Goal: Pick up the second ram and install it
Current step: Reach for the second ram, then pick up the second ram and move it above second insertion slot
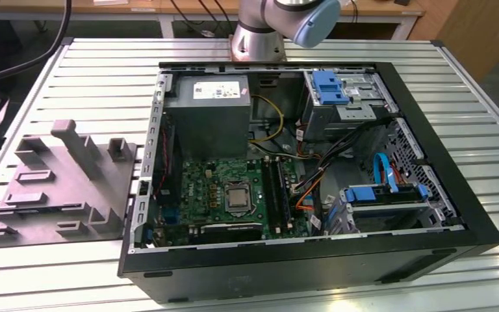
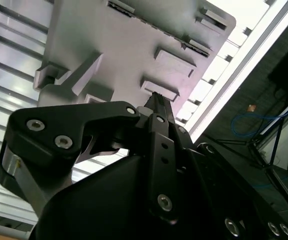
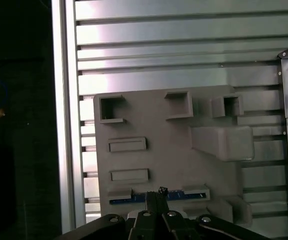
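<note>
In the first wrist view, the second ram [image 3: 126, 200], a long thin blue circuit strip, is seen lying on edge in the long slot of a grey moulded plastic holder tray [image 3: 159, 160]. Part of its length is hidden by the black gripper [image 3: 158, 192]. The jaws are seen pressed together, with nothing pinched between them. Their tips line up with the middle of the strip, but whether they touch it cannot be told.

In the second wrist view, the gripper [image 2: 156, 97] is shown from the side. Its dark linkage plates and bolts are in the foreground, and it is pointed down at the tray [image 2: 124, 55].

In the exterior view, the wider layout is given. The tray [image 1: 67, 195] rests on the ribbed aluminium worktop [image 1: 102, 71], just beside an open black computer tower case [image 1: 301, 266] on the exterior view's left. Inside the case a green motherboard with a square silver socket [image 1: 206, 188] is laid flat. Behind the case, the arm's silver and blue base column [image 1: 262, 32] stands upright and runs out of the picture at the top.
</note>
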`<action>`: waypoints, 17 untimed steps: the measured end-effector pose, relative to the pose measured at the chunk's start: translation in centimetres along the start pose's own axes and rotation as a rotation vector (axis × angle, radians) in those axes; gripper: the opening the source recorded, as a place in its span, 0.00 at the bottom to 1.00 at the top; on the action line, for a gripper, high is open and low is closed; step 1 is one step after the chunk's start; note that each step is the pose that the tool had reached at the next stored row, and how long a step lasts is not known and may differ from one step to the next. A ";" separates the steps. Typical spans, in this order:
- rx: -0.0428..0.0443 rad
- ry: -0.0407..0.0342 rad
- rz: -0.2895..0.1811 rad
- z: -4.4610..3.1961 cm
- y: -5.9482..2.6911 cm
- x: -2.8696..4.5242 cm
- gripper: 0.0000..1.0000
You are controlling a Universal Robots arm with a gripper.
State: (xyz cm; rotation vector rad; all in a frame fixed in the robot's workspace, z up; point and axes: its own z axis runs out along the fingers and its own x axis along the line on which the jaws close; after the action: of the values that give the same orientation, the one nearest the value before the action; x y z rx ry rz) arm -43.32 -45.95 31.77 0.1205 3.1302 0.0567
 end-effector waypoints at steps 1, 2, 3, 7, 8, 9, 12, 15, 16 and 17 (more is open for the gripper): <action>0.0000 0.0013 0.000 0.14 -0.13 -0.01 0.10; 0.0002 0.0028 0.000 0.27 -0.28 -0.02 0.10; 0.0003 0.0043 0.000 0.40 -0.43 -0.03 0.10; 0.0008 0.0106 0.000 0.88 -1.04 -0.07 0.10; 0.0009 0.0122 0.000 0.99 -1.18 -0.08 0.10; 0.0010 0.0139 0.001 1.12 -1.31 -0.09 0.10; 0.0014 0.0184 0.001 1.44 -1.54 -0.10 0.10; 0.0017 0.0199 0.001 1.57 -1.62 -0.10 0.10; 0.0015 0.0198 0.001 1.60 -1.64 -0.11 0.10; 0.0015 0.0198 0.001 1.62 -1.65 -0.11 0.10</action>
State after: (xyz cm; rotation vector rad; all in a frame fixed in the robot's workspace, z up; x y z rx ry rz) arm -43.32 -47.54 30.09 0.1219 3.1500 0.0560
